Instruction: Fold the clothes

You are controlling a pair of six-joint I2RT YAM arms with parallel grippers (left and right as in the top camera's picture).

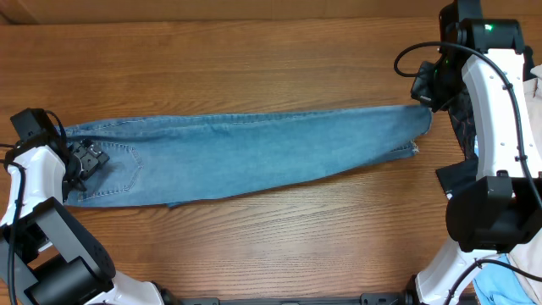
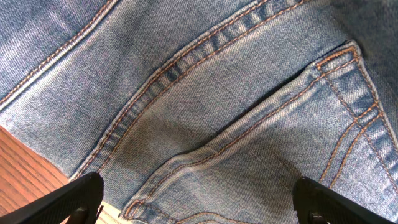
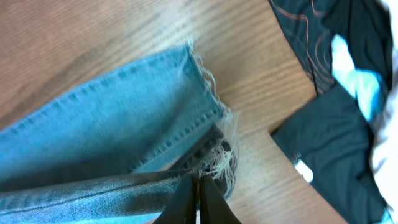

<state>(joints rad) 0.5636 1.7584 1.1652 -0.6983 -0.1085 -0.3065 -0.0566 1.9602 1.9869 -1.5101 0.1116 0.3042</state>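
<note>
Overhead, light blue jeans lie stretched lengthwise across the wooden table. The left gripper is spread wide over the waist end, and the right gripper is pinched closed on the frayed leg end.

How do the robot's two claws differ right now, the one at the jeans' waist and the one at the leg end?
The left gripper is open, fingers spread wide over the back pocket of the jeans; the right gripper is shut, fingers pressed together. The left gripper holds nothing; the right gripper seems to pinch the frayed hem. Both have dark fingers and work on the jeans.
</note>
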